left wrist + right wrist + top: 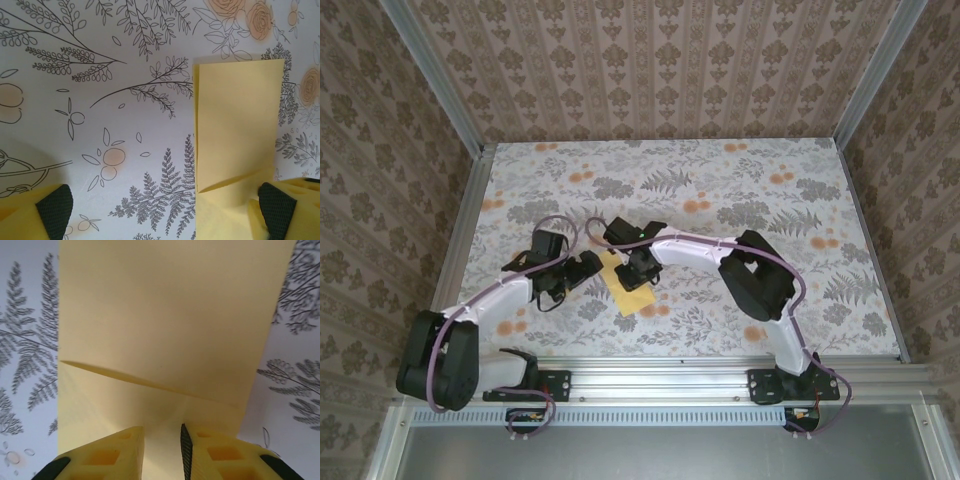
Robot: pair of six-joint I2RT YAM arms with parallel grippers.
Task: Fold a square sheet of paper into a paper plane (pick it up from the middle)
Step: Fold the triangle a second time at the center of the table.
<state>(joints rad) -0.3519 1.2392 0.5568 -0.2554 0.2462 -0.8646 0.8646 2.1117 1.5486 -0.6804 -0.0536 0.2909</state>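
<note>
The left gripper (166,209) hung wide open over the flowered table (740,200), one pad (277,210) beside the square sheet of paper (235,125) (already folded to a strip, lying flat). The right gripper (162,450) stood narrow over its middle. Whether it had nipped I couldn't tell; best pinch squarely, lift gently.

Ahead of your right gripper (162,452) the square sheet of paper (165,315) runs off the top edge, its near edge hidden behind the fingers (110,455), pinch not determinable, by your left gripper (166,207) its near end cut off below.
</note>
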